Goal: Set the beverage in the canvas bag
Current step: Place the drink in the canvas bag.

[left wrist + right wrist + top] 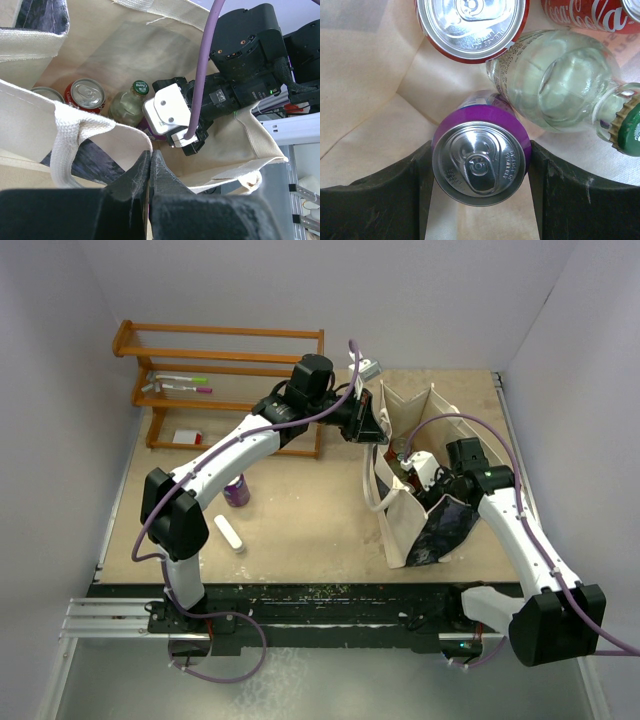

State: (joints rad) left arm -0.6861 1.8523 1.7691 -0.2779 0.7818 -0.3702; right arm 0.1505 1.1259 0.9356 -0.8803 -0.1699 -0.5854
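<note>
Clasping purple can (479,165) inside canvas bag (400,530), right claw (480,172); hidden overhead

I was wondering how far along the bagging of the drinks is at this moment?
Done: two red cans and a bottle sit inside the canvas bag. In hand: the right gripper holds a purple can low inside it, while the left gripper pinches the rim. Remaining: release it, then probably the second can on the table.

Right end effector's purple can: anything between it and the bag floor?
Nothing visible. The purple can is already inside the canvas bag, bare fabric around it; a glass bottle and a red can crowd it closely. Its underside is hidden.
</note>
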